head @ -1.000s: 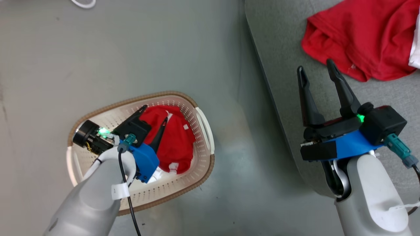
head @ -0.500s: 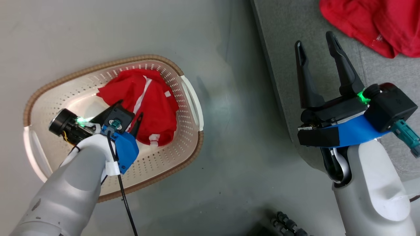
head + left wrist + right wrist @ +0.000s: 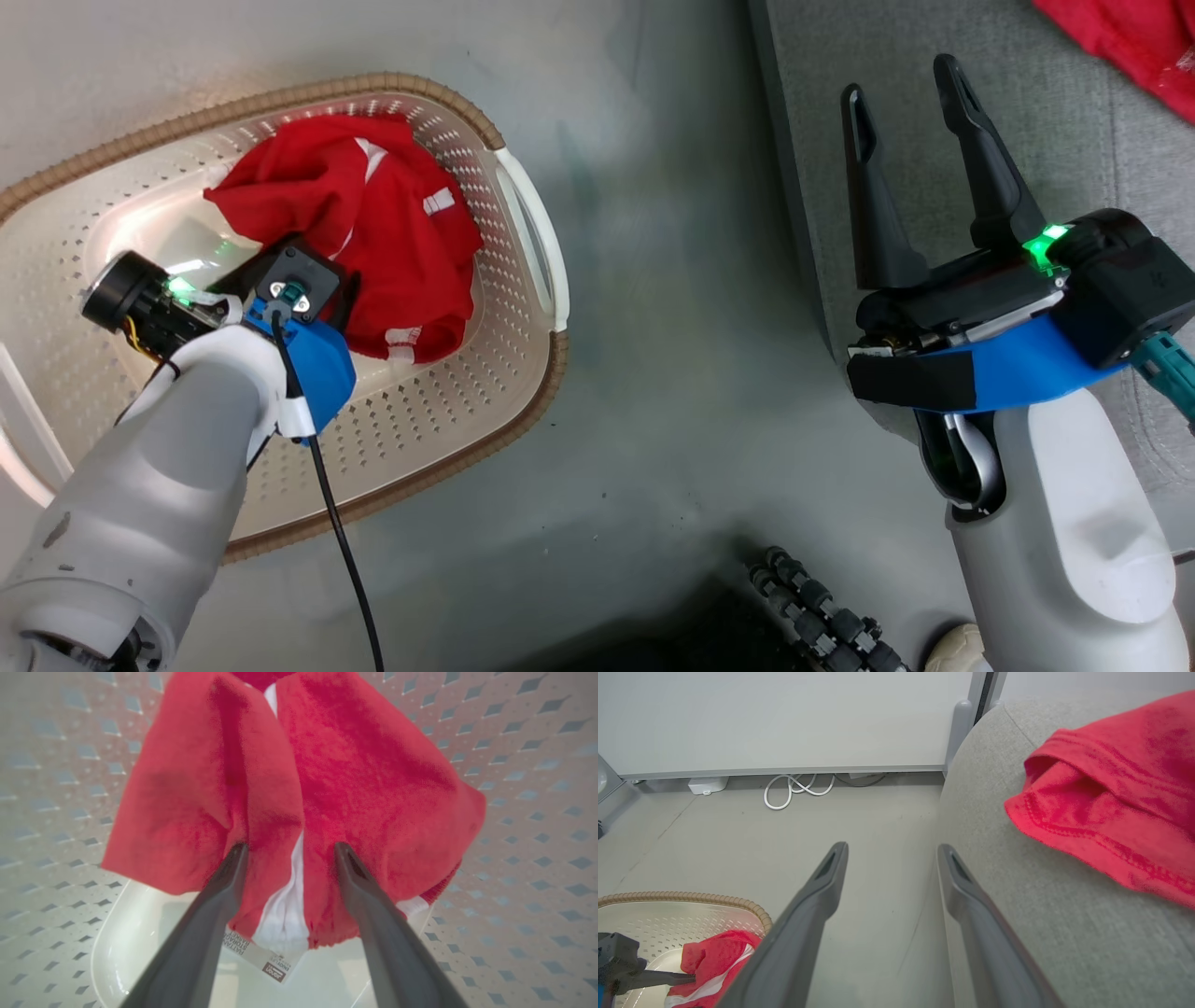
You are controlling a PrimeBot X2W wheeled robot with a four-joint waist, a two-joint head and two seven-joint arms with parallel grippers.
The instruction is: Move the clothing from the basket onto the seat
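A red garment with white stripes (image 3: 355,215) lies bunched in the cream perforated basket (image 3: 527,224) at the left. My left gripper (image 3: 289,851) reaches down into the basket and is open, both fingertips (image 3: 236,856) pressed against the red cloth (image 3: 364,779) on either side of a white stripe. From the head camera the wrist hides those fingers. My right gripper (image 3: 899,84) stands open and empty over the near edge of the grey sofa (image 3: 1055,149). A second red garment (image 3: 1120,798) rests on the sofa, its corner (image 3: 1134,37) at the upper right.
Grey floor lies between the basket and the sofa. A black ribbed object (image 3: 822,616) sits on the floor at the bottom, with a pale rounded thing (image 3: 952,649) beside it. By the far wall are a white cable coil (image 3: 794,788) and a white box (image 3: 707,784).
The head camera has tipped, so the whole picture has shifted. My left gripper has gone lower into the basket and onto the red garment. The right gripper stays open.
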